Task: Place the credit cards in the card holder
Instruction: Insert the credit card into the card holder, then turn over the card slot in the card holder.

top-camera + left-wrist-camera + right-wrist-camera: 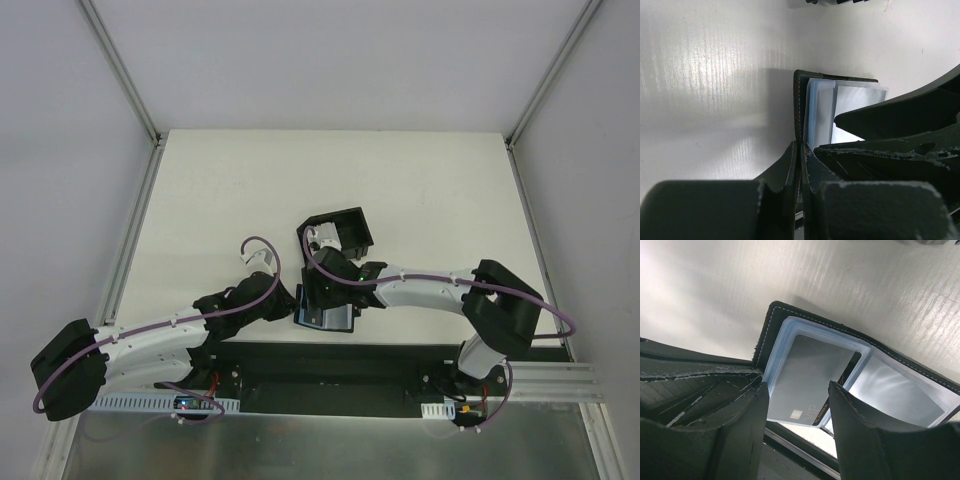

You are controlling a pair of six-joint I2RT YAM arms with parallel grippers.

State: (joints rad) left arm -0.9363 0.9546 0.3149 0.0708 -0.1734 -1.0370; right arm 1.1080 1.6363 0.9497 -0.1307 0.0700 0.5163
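From above, the wallet (325,318) lies open at the near edge of the worktop (420,190). Just behind it stands a black box (350,222). The left arm (170,335) reaches to the wallet's left edge. The right arm (430,288) bends in over it from the right.

Only the left wrist view shows the grip. The left jaws are clamped on the wallet's (799,100) black cover edge, and pale sleeves fan out to the right of it.

The right wrist view shows the right jaws standing apart above the wallet (771,322), holding nothing. Between them a grey card (810,372) lies within the wallet's bluish sleeve border. It bears a gold chip and the letters "VIP".
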